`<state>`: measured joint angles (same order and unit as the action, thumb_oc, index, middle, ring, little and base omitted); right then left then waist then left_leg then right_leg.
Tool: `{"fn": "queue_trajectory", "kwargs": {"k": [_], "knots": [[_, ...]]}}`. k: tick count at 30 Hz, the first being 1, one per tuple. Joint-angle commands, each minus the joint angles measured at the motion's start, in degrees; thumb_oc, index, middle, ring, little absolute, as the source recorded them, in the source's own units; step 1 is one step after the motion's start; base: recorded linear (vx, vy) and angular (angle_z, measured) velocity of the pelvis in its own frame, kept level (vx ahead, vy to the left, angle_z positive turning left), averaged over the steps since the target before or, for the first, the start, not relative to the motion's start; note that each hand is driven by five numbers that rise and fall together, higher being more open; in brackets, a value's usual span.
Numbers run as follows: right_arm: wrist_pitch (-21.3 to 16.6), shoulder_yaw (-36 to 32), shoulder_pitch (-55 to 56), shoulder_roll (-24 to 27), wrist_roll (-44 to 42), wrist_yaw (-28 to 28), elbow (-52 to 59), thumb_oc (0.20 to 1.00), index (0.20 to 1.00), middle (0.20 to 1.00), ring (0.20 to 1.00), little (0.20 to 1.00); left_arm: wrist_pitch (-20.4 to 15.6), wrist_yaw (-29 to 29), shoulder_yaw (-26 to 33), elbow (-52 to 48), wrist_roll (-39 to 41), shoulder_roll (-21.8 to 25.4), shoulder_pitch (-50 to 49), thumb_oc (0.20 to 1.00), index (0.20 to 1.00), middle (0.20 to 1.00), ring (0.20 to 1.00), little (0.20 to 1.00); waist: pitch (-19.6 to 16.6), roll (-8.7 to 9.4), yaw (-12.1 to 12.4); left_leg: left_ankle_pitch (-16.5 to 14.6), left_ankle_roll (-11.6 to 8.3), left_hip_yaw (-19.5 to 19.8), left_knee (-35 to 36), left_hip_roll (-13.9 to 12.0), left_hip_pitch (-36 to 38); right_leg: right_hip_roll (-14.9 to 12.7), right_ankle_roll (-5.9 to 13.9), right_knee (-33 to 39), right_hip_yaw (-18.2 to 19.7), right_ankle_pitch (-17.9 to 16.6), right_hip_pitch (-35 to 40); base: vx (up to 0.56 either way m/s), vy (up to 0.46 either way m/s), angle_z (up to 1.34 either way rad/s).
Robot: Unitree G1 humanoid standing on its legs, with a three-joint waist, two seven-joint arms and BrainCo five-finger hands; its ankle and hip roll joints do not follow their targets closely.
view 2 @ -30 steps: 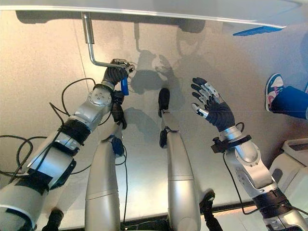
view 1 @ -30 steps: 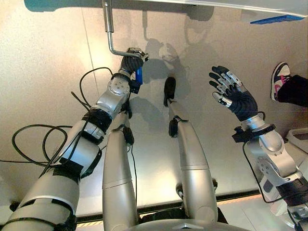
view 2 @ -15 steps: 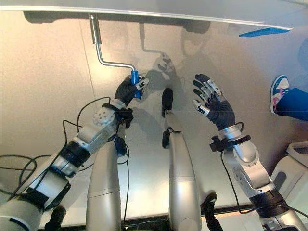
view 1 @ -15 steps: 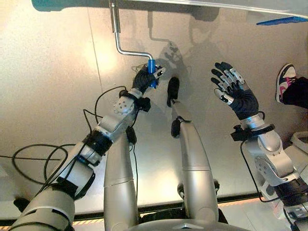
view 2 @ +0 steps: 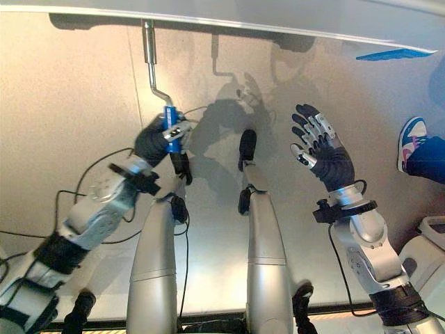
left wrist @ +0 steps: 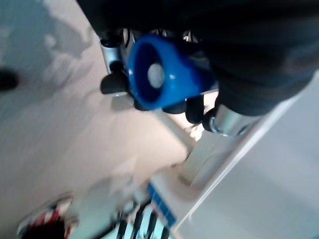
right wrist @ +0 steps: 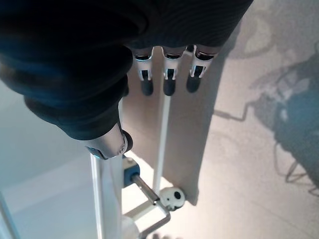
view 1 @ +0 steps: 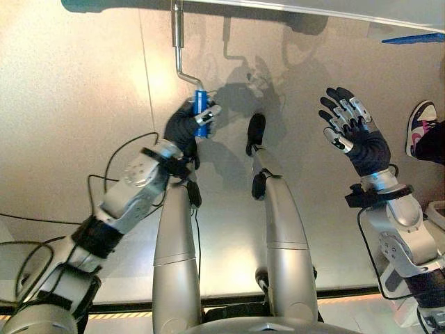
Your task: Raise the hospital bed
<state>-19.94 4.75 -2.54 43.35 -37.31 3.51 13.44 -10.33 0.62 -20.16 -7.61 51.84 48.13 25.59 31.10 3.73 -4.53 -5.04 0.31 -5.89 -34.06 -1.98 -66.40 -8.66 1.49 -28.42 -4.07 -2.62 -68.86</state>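
A metal crank hangs down from the edge of the hospital bed along the top of the eye views. It bends into a blue handle. My left hand is shut on that blue handle, fingers curled round it. My right hand floats apart to the right, open, with its fingers spread over the floor and touching nothing.
A person's shoe and trouser leg stand at the right edge. A blue panel shows at the top right under the bed. The same crank on the bed frame shows in the right wrist view. Pale floor lies all around.
My left hand has swung the blue handle round, from out to the right to closer under the crank shaft, still gripping it. The right hand has stayed open.
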Motion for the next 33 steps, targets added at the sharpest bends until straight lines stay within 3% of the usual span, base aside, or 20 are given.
{"fn": "queue_trajectory", "kwargs": {"k": [1,14,25,33], "knots": [[-2.39,-3.17,3.71,2.63,-0.66,1.71,5.10,1.000,1.000,1.000,1.000,1.000,-7.37,-1.55,8.30,-5.36,1.61,2.61,-2.96,0.200,0.200,0.200,0.200,0.200,-1.31,-3.85,-0.25,1.92,-4.50,5.40,3.94,-0.41,1.01,-3.40,7.04,-4.23,-0.64,5.19,3.45,0.00,0.000,0.00],[-2.58,-4.28,4.12,4.09,-1.07,2.44,4.55,1.000,1.000,1.000,1.000,1.000,-10.27,-4.35,19.22,-3.69,0.04,3.71,-9.35,0.200,0.200,0.200,0.200,0.200,-1.31,-4.79,0.52,1.41,-4.26,5.16,3.33,-0.49,1.33,-3.61,6.98,-4.51,-0.38,5.35,3.59,0.00,0.000,0.00],[-2.44,-3.45,3.85,4.13,1.07,2.04,3.58,1.000,1.000,1.000,1.000,1.000,-9.00,-8.60,17.94,6.70,-10.30,6.21,-5.72,0.200,0.200,0.200,0.200,0.200,-1.31,-4.64,0.16,1.45,-4.26,5.14,3.15,-0.66,1.16,-3.62,6.84,-4.83,-0.24,5.65,3.32,0.00,0.000,0.00],[-3.19,-2.20,3.78,3.79,3.56,0.92,3.21,1.000,1.000,1.000,1.000,1.000,-5.76,-15.73,14.64,25.39,-21.77,8.22,3.48,0.200,0.200,0.200,0.200,0.200,-1.31,-3.81,-0.84,1.29,-4.04,4.96,2.57,-0.98,0.63,-3.56,7.03,-5.14,0.13,5.71,2.84,0.00,0.000,0.00]]}}
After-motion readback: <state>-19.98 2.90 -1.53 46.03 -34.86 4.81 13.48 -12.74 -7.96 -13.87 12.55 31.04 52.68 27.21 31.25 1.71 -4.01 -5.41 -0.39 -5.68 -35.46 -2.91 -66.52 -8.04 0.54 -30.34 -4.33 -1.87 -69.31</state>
